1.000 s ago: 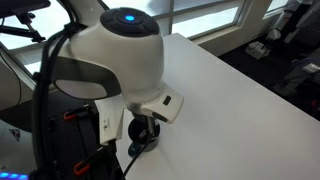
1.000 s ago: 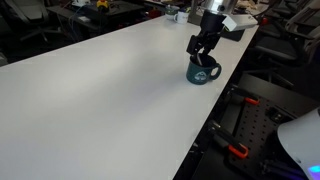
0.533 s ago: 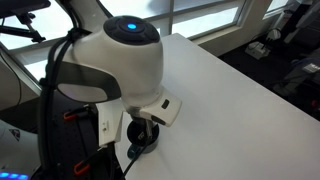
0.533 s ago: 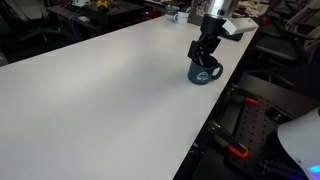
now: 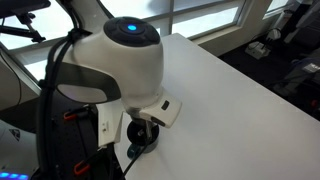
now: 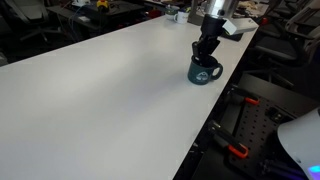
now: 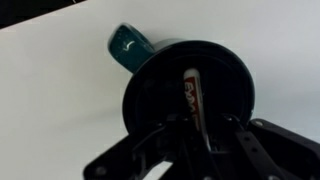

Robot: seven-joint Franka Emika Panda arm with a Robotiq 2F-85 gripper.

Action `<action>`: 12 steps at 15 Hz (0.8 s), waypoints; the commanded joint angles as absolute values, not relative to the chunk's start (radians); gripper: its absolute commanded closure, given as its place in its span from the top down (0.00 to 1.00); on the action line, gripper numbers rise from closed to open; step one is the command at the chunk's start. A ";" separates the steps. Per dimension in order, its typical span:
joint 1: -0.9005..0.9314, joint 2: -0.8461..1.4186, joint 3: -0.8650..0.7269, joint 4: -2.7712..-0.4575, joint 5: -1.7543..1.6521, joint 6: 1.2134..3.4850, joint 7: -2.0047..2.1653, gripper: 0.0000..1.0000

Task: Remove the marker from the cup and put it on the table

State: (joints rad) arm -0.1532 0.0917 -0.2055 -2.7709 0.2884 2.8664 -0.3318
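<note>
The cup (image 6: 204,72), a dark mug with a teal handle (image 7: 128,45), stands near an edge of the white table (image 6: 110,90). In the wrist view I look straight down into its dark inside (image 7: 150,95). The marker (image 7: 192,95) leans there, its reddish-white label showing. My gripper (image 7: 200,135) reaches down into the cup's mouth, and its jaws stand shut on the marker's upper end. In an exterior view the gripper (image 6: 206,52) hangs directly over the cup. From the opposite side the cup (image 5: 140,145) is visible beneath the arm.
The arm's big white joint (image 5: 115,55) blocks much of an exterior view. The table edge runs close beside the cup, with dark frames and red clamps (image 6: 235,150) below it. Small items (image 6: 172,14) sit at the table's far end.
The jaws have closed in on the marker inside the cup. The arm has barely shifted, and the cup has stayed in place.
</note>
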 commanded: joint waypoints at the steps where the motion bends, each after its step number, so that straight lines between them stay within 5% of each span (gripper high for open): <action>1: -0.160 0.063 -0.211 -2.782 0.298 2.853 -0.350 0.05; 12: -0.187 -0.043 -0.215 -2.789 0.210 2.727 -0.293 0.05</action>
